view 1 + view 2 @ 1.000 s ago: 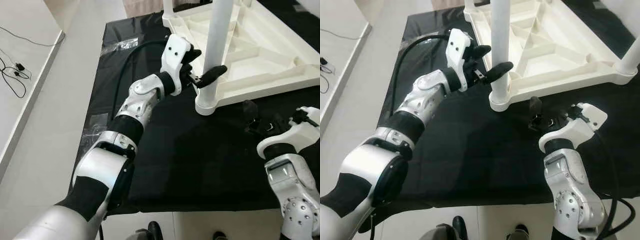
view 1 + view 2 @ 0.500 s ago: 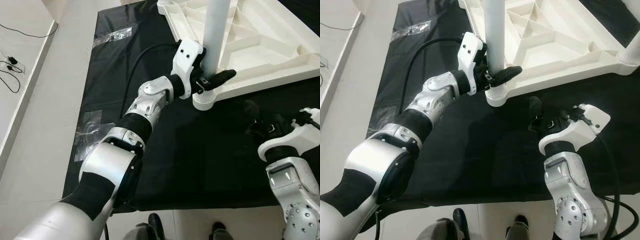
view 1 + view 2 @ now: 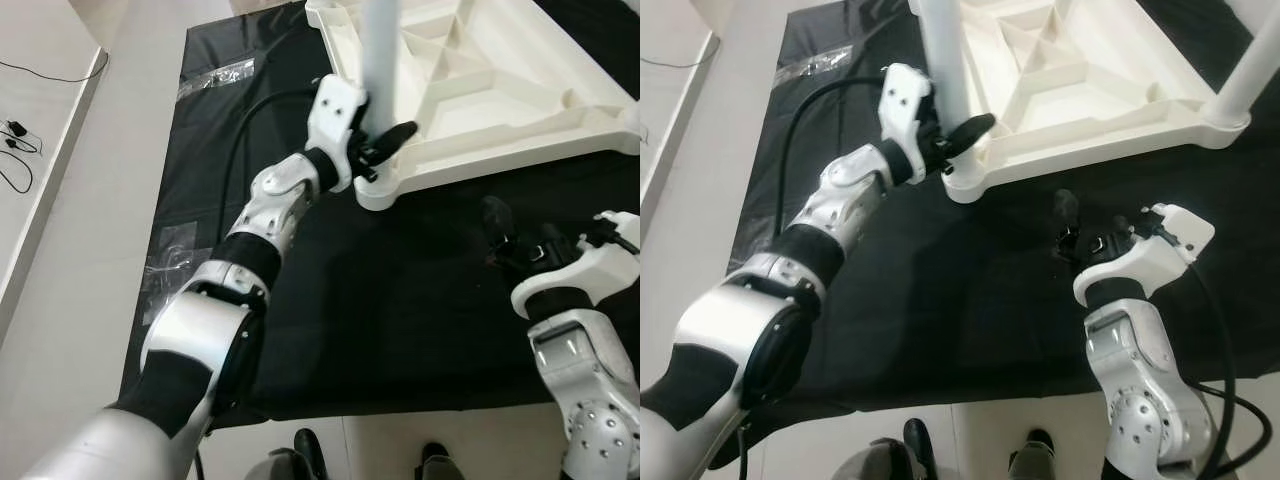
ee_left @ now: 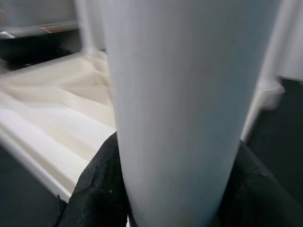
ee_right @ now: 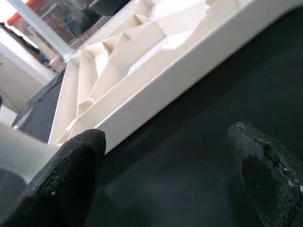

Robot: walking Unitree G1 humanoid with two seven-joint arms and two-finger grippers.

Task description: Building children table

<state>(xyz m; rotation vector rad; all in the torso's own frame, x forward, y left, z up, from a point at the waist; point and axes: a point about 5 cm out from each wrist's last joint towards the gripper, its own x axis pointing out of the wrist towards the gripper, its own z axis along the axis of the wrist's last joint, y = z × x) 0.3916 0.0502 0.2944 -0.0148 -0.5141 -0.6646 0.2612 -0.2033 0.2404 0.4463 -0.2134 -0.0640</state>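
Note:
The white children's table top lies upside down on a black mat. A white leg stands upright in its near left corner socket. My left gripper is shut on this leg just above the socket. In the left wrist view the leg sits between the black fingers. A second leg stands at the right corner. My right gripper hovers open over the mat in front of the table's near edge, holding nothing, its fingertips wide apart.
Clear plastic bags lie on the mat at the far left and at its left edge. Pale floor runs along the left, with thin cables on a white surface. The mat's front edge is close to my feet.
The whole view has shifted as the camera moved. My left gripper stays clamped on the leg and now sits slightly closer to the socket. The right gripper has held its place, open.

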